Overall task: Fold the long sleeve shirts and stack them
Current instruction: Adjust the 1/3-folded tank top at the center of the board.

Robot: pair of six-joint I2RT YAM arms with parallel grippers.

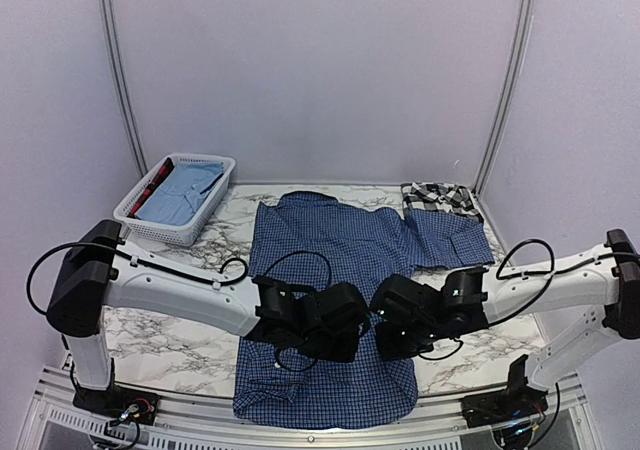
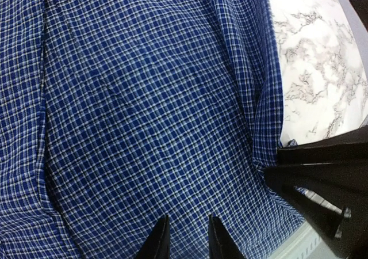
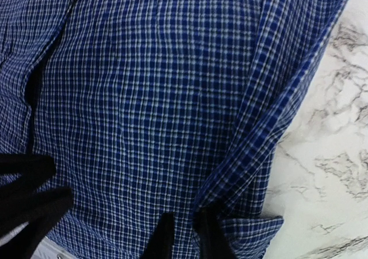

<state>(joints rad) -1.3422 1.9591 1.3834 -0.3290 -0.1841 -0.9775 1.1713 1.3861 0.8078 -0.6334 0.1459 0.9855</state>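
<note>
Both arms were down over the near half of the dark blue checked shirt (image 1: pixel 340 240), spread flat on the marble table (image 1: pixel 180 330). The right gripper (image 3: pixel 185 236) was opening, letting go of the shirt's folded side edge. The left gripper (image 2: pixel 188 239) looked barely parted, and I honestly couldn't tell if it held cloth. Farther back, the plaid shirt (image 1: pixel 440 196) sat bunched on the right and the white basket (image 1: pixel 160 232) was on the left.
</note>
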